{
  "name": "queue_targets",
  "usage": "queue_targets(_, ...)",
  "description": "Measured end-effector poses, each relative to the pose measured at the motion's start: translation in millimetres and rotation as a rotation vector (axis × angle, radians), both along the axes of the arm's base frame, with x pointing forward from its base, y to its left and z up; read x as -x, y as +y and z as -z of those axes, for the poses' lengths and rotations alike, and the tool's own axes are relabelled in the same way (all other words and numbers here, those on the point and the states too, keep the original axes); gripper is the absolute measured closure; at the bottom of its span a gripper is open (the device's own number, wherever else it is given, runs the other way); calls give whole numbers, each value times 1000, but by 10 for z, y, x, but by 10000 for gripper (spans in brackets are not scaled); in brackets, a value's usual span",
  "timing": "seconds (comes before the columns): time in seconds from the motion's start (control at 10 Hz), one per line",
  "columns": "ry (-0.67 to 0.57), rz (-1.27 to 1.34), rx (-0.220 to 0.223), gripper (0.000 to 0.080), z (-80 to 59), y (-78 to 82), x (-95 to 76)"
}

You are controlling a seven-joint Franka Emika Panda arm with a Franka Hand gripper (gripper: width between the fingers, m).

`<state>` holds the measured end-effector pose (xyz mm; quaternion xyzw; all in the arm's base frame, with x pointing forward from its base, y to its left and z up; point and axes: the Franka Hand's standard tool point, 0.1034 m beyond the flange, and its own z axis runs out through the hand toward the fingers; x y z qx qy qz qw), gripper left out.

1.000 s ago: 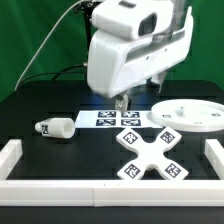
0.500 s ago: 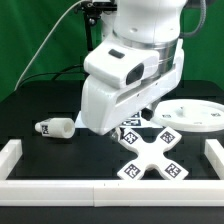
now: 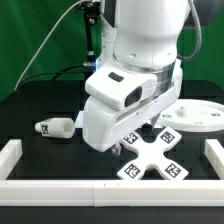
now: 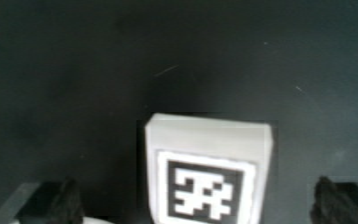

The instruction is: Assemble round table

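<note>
Gripper (image 4: 202, 197): the jaws stand wide apart with nothing held. In the wrist view I see one dark finger (image 4: 55, 200) on each side of a white bar, with a clear strip of black table between each finger and the bar. No contact that I can make out.

That bar is one limb of the cross base (image 4: 208, 165). Its square tag faces up at the camera. Its long axis runs straight down the middle of the gap between the fingers, and bare table lies past its blunt end.

Exterior view: the cross base (image 3: 150, 158) lies flat on the black table (image 3: 40, 105), low and centre-right, just below the arm's white housing (image 3: 135, 70). Its four limbs run along the diagonals of the picture, tags up. The limb nearest the housing is partly hidden by it, and I can just see the fingertips themselves from this camera.

The leg (image 3: 56, 126) lies on its side toward the exterior view's left, well apart from the cross base. Its long axis runs roughly left to right across that view, with the tagged end to the left.

The round disc (image 3: 198, 115) lies flat at the exterior view's right, with its near-left part hidden behind the housing.

A white rail (image 3: 60, 188) borders the table along the front.
</note>
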<state>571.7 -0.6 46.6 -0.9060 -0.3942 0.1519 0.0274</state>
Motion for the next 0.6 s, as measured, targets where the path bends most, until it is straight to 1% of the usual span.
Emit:
queue_targets(0.1, 1, -3, -1, 150, 4, -5, 1)
queue_targets(0.2, 1, -3, -1, 263, 4, -4, 1)
queue_targets(0.3, 1, -3, -1, 263, 4, -4, 2)
queue_targets(0.4, 1, -3, -1, 447, 5, -4, 2)
queue_targets(0.5, 1, -3, -1, 520, 5, -4, 2)
queue_targets(0.6, 1, -3, -1, 520, 5, -4, 2)
